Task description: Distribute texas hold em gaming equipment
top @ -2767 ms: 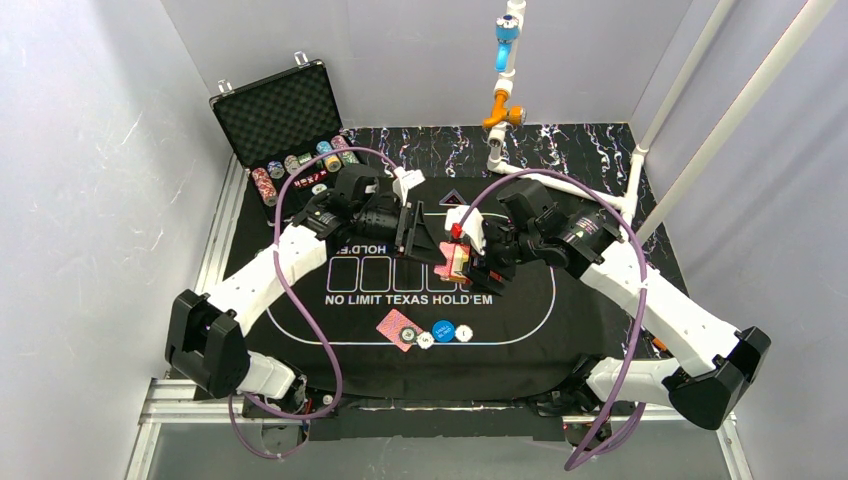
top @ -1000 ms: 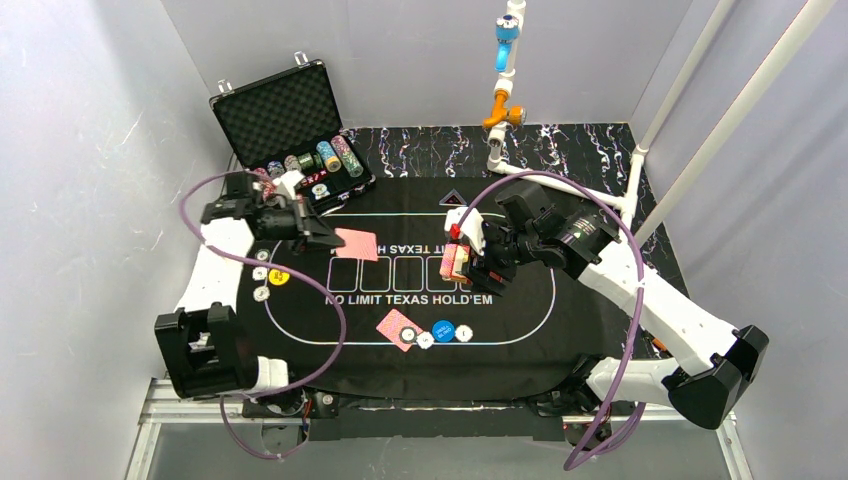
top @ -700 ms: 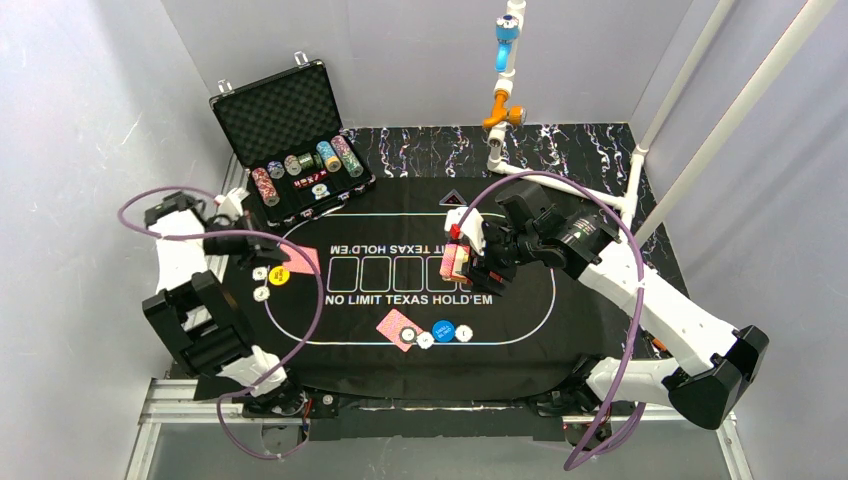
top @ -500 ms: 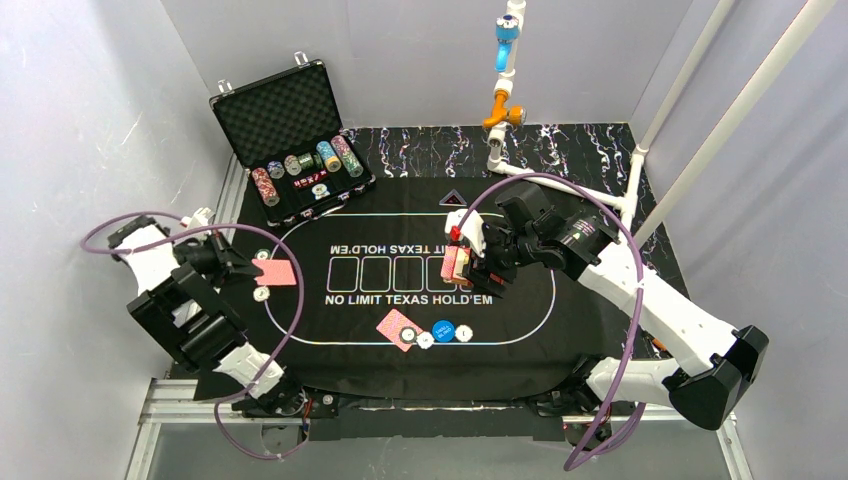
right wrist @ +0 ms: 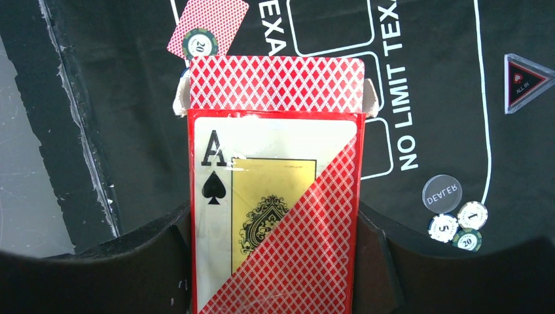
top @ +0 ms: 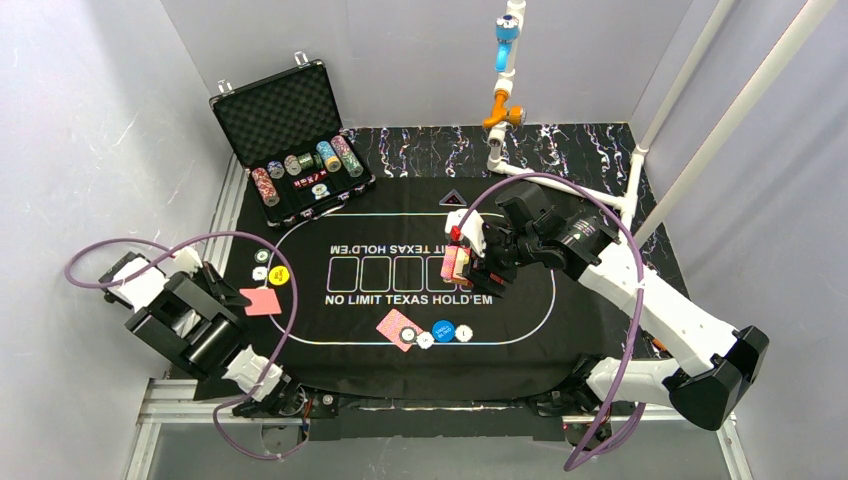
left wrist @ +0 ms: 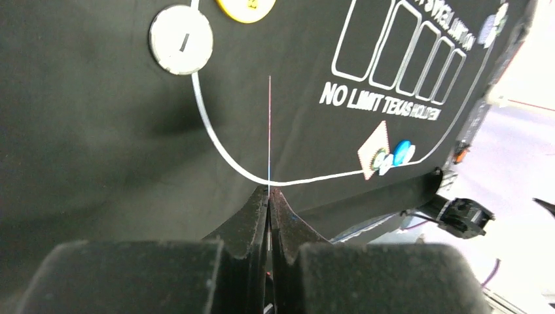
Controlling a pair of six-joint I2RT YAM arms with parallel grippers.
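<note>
The mat (left wrist: 98, 131) looks like matt black cloth; the deck (right wrist: 275, 216) box is glossy printed card; the case (top: 275, 115) lining is dimpled foam.

A card box (right wrist: 275, 222) printed with an ace of spades is gripped in the right pincer (top: 462, 262), with red-backed cards (right wrist: 275, 84) showing at its open top. A single card (top: 262, 301), red back up, is pinched flat in the left pincer (left wrist: 269, 194) near a yellow button (top: 279, 273). A face-down card (top: 396, 329) is seen near the mat's (top: 520, 310) front edge, a striped chip (right wrist: 199, 44) on it and a blue button (top: 443, 331) beside it.
</note>
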